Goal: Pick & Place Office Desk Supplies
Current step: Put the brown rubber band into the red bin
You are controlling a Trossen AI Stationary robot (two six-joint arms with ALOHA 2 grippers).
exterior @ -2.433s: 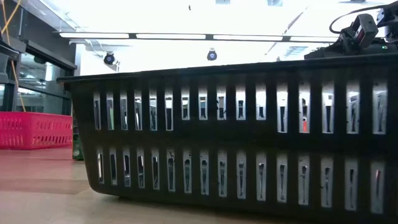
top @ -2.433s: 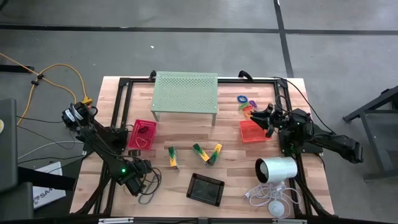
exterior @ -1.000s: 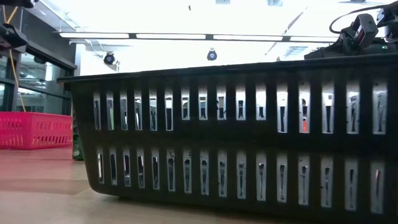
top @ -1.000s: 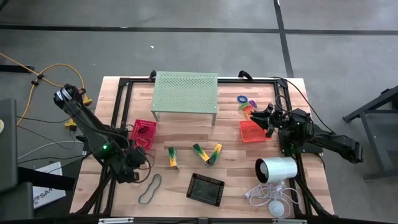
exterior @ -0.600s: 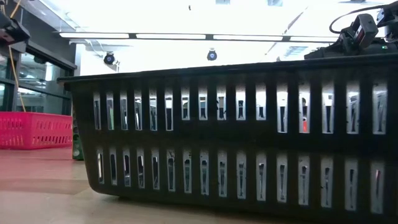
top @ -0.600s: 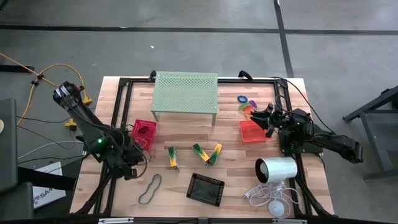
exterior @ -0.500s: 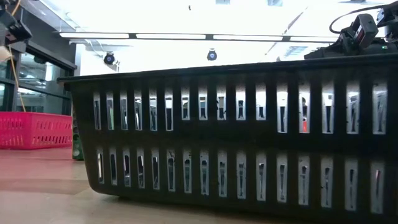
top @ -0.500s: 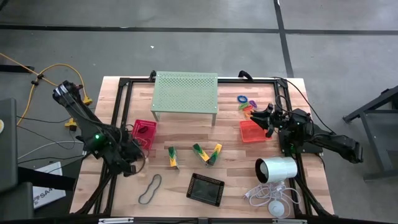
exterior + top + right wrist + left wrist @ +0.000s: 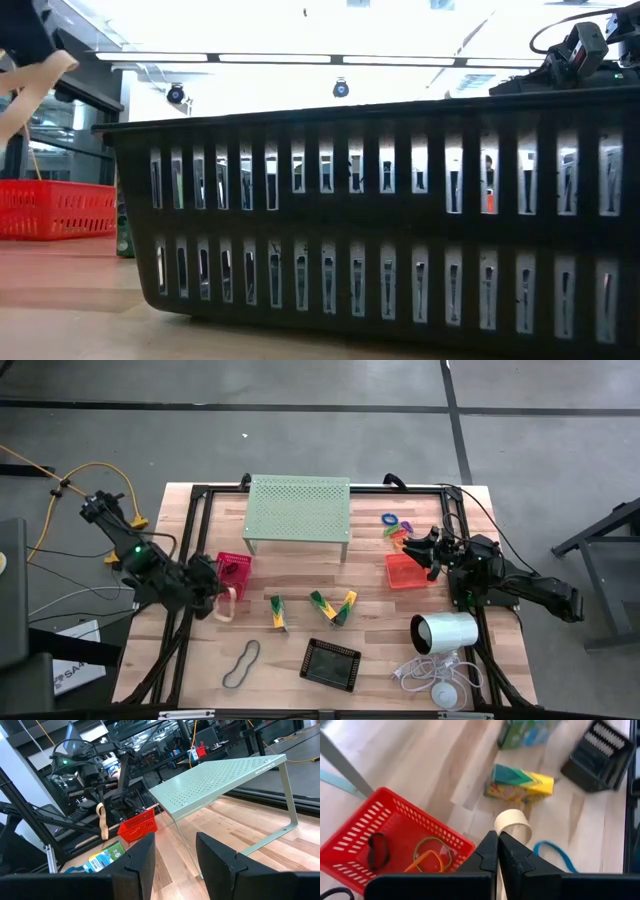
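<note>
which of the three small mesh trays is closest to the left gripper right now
The red mesh tray, beside the left gripper, which is shut on a beige rubber-band loop. The black mesh tray and orange mesh tray sit farther right.

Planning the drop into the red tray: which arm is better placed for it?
Left. Its claw is shut on the tan rubber band right beside the red tray; the right claw is open by the orange tray.

Even, bright light falls from above on the table [image 9: 300,575], leaving only faint shadows. In the low view ceiling lamps [image 9: 330,58] blow out to white glare, and the black basket [image 9: 370,210] stands dark and slightly soft. The left wrist view is mildly blurred.
</note>
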